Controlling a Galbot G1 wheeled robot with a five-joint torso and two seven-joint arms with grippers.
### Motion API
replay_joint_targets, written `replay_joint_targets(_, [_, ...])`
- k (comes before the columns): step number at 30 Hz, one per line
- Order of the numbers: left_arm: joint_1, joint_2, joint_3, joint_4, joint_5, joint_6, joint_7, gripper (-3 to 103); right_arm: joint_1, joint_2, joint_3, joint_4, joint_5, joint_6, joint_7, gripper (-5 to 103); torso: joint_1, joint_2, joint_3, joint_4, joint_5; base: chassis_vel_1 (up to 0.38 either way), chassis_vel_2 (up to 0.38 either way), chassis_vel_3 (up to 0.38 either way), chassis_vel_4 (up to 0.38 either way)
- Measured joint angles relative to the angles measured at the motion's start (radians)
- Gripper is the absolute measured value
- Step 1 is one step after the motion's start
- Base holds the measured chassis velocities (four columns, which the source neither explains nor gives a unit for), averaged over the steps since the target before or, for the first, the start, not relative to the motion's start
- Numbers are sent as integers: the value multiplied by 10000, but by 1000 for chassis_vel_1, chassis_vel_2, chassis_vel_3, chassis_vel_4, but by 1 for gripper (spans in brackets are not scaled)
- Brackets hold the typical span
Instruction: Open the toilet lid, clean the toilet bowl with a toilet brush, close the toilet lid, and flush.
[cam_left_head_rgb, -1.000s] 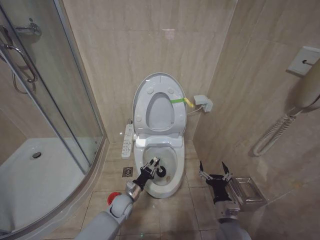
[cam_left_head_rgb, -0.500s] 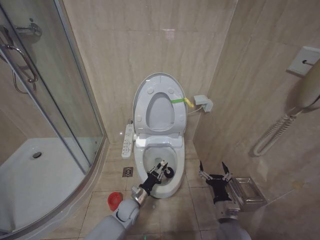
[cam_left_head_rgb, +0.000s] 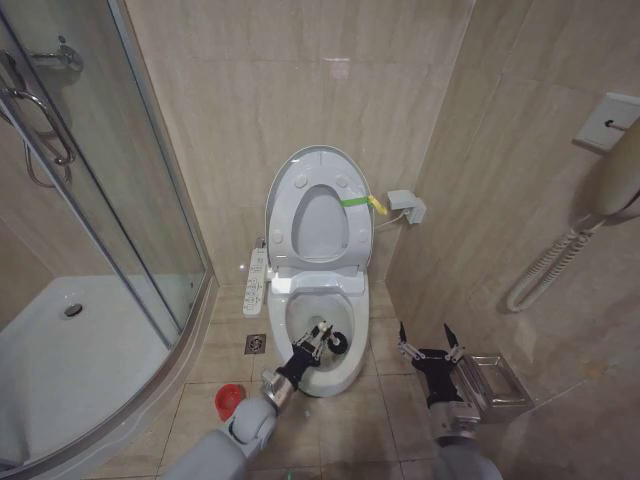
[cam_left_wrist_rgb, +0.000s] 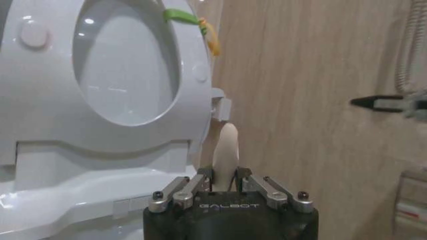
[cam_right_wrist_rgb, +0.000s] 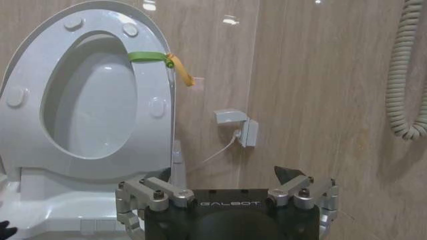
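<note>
While the toilet lid (cam_left_head_rgb: 318, 205) stands raised against the wall, our left gripper (cam_left_head_rgb: 318, 336) holds the toilet brush (cam_left_head_rgb: 331, 342) inside the toilet bowl (cam_left_head_rgb: 345, 378).
We pinch the brush's pale handle between the left fingers, its black head at the bowl's right side. Our right gripper (cam_left_head_rgb: 428, 343) hangs spread beside the bowl, and the red holder (cam_left_head_rgb: 228, 401) sits on the floor.

Bathroom: beige tiled walls and floor, white toilet bowl (cam_left_head_rgb: 322, 325) with lid raised, glass shower enclosure (cam_left_head_rgb: 90, 210) on the left, floor drain (cam_left_head_rgb: 255, 344), wall handset with coiled cord (cam_left_head_rgb: 560, 260)
</note>
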Motion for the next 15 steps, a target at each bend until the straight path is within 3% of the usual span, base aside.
replay_joint_targets(7, [326,287,-168,-258,309,271,-393,22,0,0,0,0,-1,0,0,100,0,0,0,-1,0,0,0,0,0])
replay_joint_targets(12, [120,58,-481,621,304,72,-329,22,0,0,0,0,0,0,0,100,0,0,0,-1,-1,0,0,0,0])
replay_joint_targets(15, [-304,-285,-766,1400,276,-406,-59,22,0,1,0,0,0,0,0,100,0,0,0,-2,-1,0,0,0,0])
